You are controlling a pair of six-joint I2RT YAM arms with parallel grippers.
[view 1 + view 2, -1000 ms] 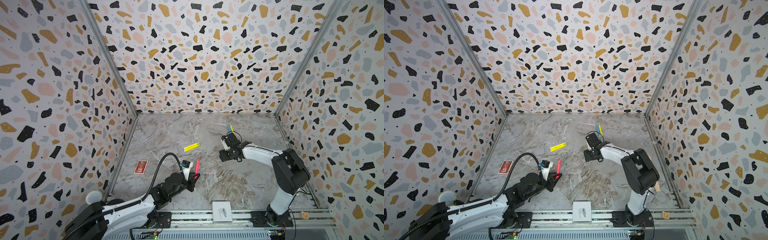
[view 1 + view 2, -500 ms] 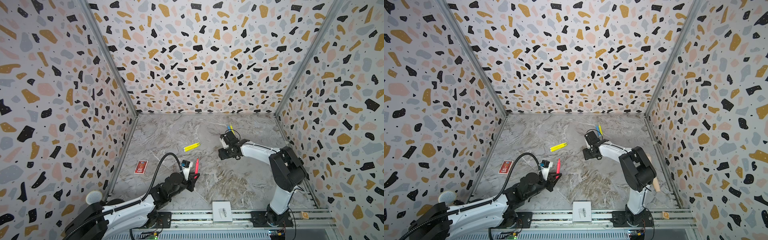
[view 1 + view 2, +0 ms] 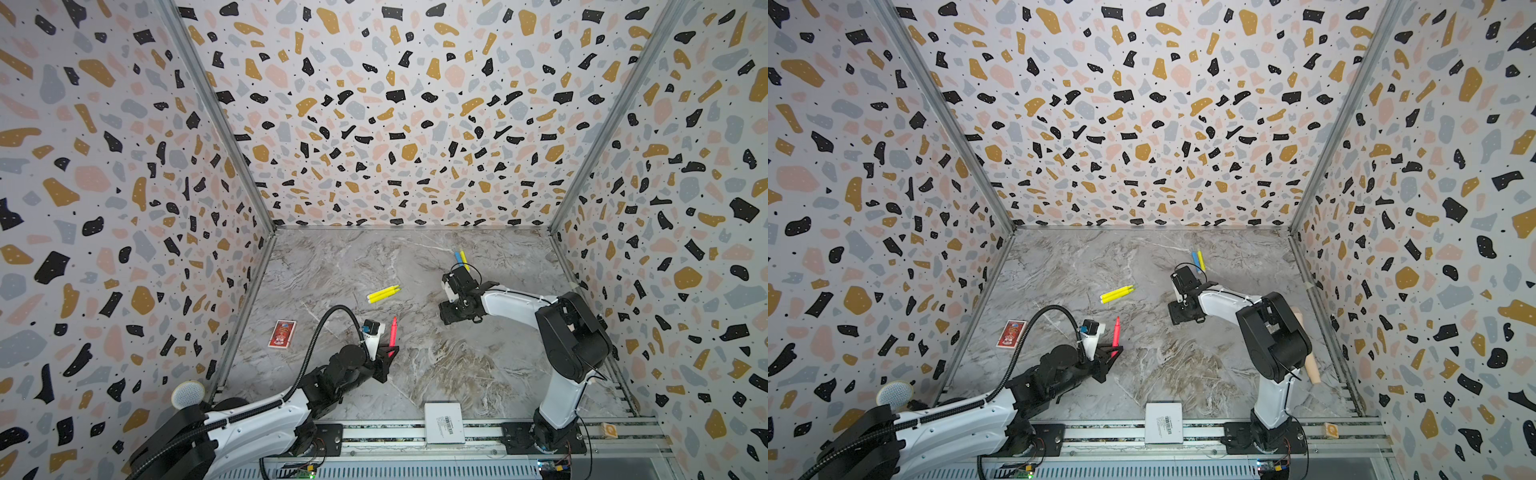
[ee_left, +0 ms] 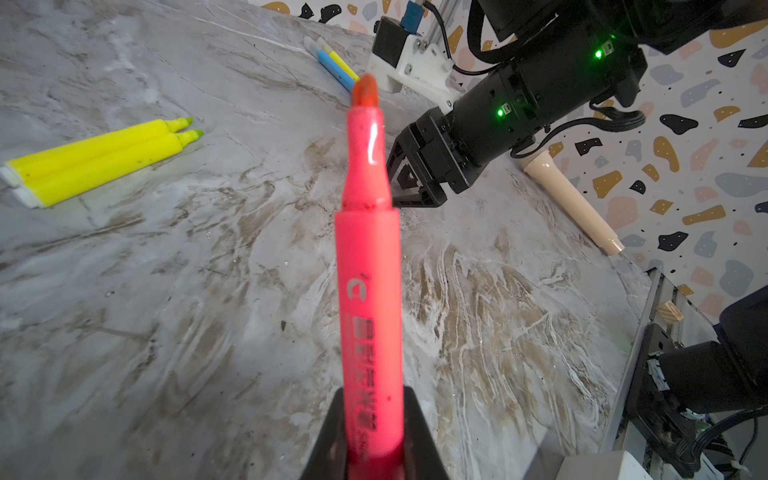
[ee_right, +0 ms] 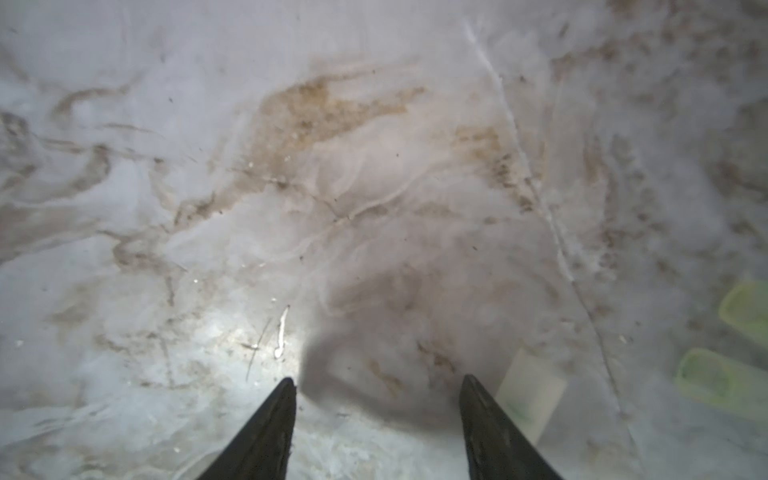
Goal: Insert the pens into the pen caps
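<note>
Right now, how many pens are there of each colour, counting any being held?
Yellow pens: 3, two side by side, one beside the blue
Pink-red pen: 1
Blue pen: 1
Total: 5

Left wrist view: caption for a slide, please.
Left gripper shut on uncapped pink pen, two yellow pens lying side by side.

Both top views high, looking down over the whole table [image 3: 415,257], nearly identical, left wrist view low along the pink pen [image 4: 368,291], right wrist view close above the table, past its fingers [image 5: 266,432].
</note>
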